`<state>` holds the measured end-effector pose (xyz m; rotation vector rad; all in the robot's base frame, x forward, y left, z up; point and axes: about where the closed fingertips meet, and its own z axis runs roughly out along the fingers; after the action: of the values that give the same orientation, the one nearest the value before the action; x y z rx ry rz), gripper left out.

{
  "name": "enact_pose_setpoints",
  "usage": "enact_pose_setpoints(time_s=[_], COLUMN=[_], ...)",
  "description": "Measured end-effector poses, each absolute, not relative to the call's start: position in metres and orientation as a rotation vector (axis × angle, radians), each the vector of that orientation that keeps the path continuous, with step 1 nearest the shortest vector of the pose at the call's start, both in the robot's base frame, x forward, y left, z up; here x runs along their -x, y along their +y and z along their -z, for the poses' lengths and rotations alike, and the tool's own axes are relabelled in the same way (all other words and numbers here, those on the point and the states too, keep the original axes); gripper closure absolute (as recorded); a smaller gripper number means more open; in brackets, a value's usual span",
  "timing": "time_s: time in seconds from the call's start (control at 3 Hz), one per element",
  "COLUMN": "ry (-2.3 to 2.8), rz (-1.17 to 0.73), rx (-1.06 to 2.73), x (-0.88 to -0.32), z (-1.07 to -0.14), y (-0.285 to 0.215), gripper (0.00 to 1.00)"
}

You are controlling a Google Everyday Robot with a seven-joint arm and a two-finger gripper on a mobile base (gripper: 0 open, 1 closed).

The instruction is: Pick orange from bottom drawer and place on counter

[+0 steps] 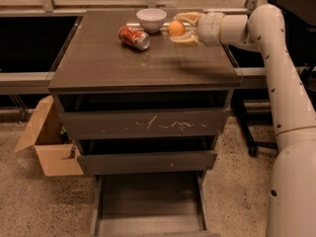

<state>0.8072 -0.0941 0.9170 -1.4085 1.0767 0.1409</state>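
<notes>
speckled flooring surrounds a dark three-drawer cabinet, with an open cardboard box [47, 147] on the floor at its 9 o'clock side. the bottom drawer [148, 201] stands pulled out and looks empty. the orange [176, 28] is up over the counter [123, 65], at about 1 o'clock from the top's centre, near the back edge. the gripper [178, 29] reaches in from 3 o'clock, its fingers [186, 17] pinching the fruit on two sides. the orange hangs clear above the surface.

the step in hand looks like the placing. a crushed red can [133, 37] lies at the orange's 9 o'clock and a white bowl [151, 19] at its 10 o'clock, both near, so the fruit is best set down where it is or a little toward 5 o'clock, on bare counter. a round fruit rolls: bring it down until it bears on the top, spread the fingers slowly and evenly so neither side nudges it, then draw the arm back toward 3 o'clock, level, without brushing it. dropping it from height risks a roll into the can or off the back.
</notes>
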Motion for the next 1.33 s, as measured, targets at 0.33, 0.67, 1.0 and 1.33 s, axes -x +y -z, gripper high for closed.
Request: enact_pose_setpoints(time_s=[0.33, 0.67, 1.0, 1.33], ry=[1.191, 1.250, 1.307, 1.350], rz=[-0.237, -0.297, -0.320, -0.350], rx=[1.404, 1.401, 1.395, 1.384], x=[-0.816, -0.820, -0.826, -0.830], z=[-0.897, -0.881, -0.871, -0.864], y=[-0.087, -0.082, -0.085, -0.086], gripper=[1.00, 1.00, 0.81, 0.58])
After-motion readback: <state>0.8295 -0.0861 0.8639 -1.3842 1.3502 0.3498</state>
